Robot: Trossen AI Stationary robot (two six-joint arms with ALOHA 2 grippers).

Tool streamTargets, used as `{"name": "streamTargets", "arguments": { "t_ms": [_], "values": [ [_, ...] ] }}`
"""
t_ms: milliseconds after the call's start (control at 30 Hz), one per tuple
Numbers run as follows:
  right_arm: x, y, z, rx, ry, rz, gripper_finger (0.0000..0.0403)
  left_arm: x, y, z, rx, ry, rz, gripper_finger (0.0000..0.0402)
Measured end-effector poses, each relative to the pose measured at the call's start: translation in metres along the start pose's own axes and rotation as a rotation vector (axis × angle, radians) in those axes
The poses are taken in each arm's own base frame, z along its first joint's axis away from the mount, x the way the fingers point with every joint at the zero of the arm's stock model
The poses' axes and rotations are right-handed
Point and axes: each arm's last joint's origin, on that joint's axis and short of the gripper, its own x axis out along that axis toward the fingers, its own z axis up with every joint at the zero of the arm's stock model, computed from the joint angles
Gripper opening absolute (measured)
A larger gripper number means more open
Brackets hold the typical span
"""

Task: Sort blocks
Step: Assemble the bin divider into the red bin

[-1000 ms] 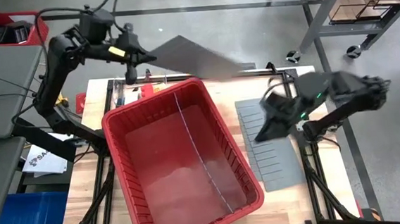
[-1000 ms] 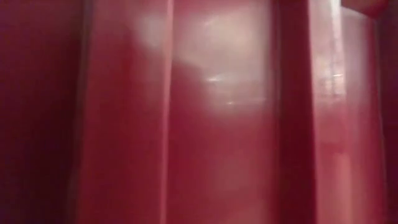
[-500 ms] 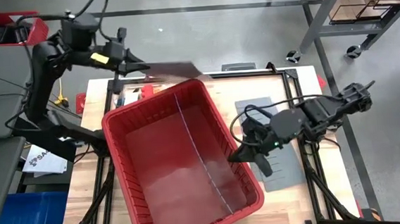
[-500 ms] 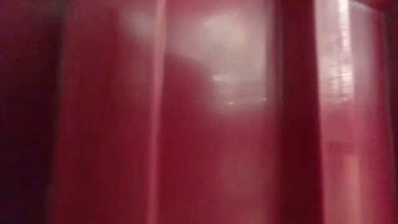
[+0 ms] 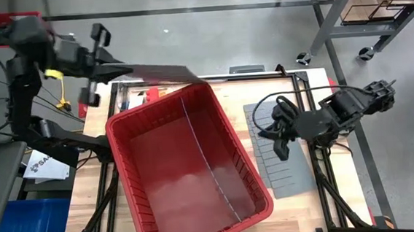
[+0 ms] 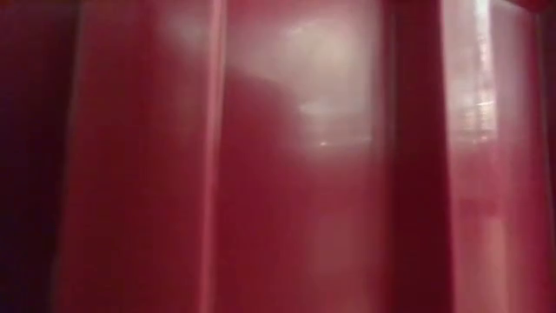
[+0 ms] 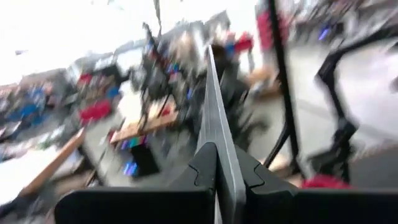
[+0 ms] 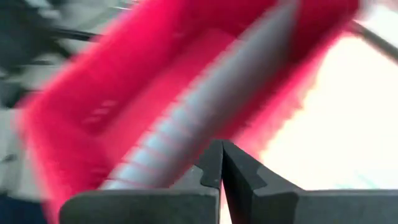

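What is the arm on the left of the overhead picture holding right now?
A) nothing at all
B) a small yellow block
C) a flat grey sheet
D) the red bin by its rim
C: the left gripper is shut on the edge of a flat grey sheet, held up in the air beyond the far rim of the red bin; its wrist view shows the sheet pinched edge-on between the fingers.

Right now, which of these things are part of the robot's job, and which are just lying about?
Job, probably: red bin; grey sheet in the shut left gripper; slotted sheet beneath the shut right gripper. No blocks clearly visible.
Lying about: blue tote, printed paper, metal rack.
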Motion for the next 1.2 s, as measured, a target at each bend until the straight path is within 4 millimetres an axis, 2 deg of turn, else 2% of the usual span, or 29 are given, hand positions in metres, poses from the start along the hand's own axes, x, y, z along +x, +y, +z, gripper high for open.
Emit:
{"name": "streamTargets", "arguments": {
  "t_ms": [67,167,333,567,767,1000,1200],
  "values": [
    [0.001,-0.008,-0.004,0.021,0.013,-0.107,0.0,-0.002,-0.002,0.009,-0.015,-0.076,-0.029,0.0],
    [0.005,-0.013,-0.004,0.006,0.032,-0.166,0.0,-0.002,-0.004,0.019,-0.052,-0.169,-0.086,0.0],
    [0.008,-0.014,0.004,-0.049,-0.006,-0.149,0.0001,-0.001,-0.004,0.029,-0.15,-0.265,-0.175,0.0],
    [0.011,-0.019,0.009,-0.067,-0.007,-0.164,0.0018,-0.001,-0.003,0.035,-0.268,-0.31,-0.226,0.0],
    [0.015,-0.016,0.011,-0.07,0.046,-0.078,0.0039,-0.004,-0.004,0.042,-0.344,-0.348,-0.297,0.0],
    [0.036,0.0,0.017,-0.118,0.006,-0.029,0.0082,0.0,-0.006,0.031,-0.473,-0.237,-0.337,0.0],
    [0.054,0.007,0.015,-0.153,0.037,-0.042,0.0098,0.008,-0.008,0.006,-0.555,-0.035,-0.317,0.0]
  ]
}}
